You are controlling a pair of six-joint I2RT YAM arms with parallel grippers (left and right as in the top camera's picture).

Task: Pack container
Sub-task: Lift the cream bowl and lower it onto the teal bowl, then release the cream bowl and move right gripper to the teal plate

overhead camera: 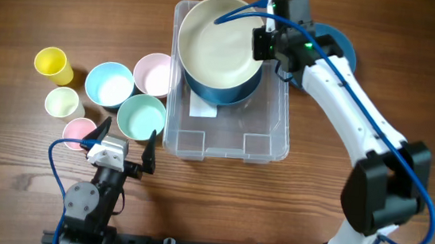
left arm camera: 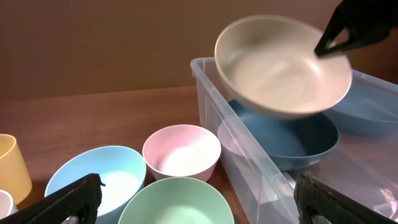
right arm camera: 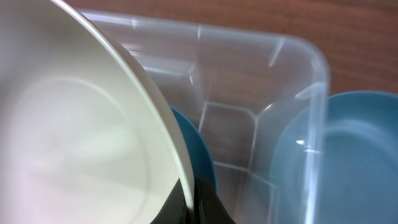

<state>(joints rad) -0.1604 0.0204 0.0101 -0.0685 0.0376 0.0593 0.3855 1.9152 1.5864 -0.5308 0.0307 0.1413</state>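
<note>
The clear container (overhead camera: 267, 147) lies in the middle of the table with a dark blue bowl (overhead camera: 232, 91) inside its far end. My right gripper (overhead camera: 262, 44) is shut on the rim of a cream bowl (overhead camera: 217, 42), holding it tilted over the dark blue bowl. In the right wrist view the black fingers (right arm camera: 208, 208) pinch the cream bowl's (right arm camera: 74, 137) edge, with the container's rim (right arm camera: 317, 68) beyond. My left gripper (overhead camera: 125, 140) stands open near the front edge, beside a green bowl (overhead camera: 142, 117), with nothing between its fingers (left arm camera: 74, 199).
Left of the container stand a pink bowl (overhead camera: 152, 74), a light blue bowl (overhead camera: 109, 84), a yellow cup (overhead camera: 52, 64), a pale cup (overhead camera: 62, 102) and a pink cup (overhead camera: 77, 130). A blue bowl (overhead camera: 344, 50) sits outside the container's far right.
</note>
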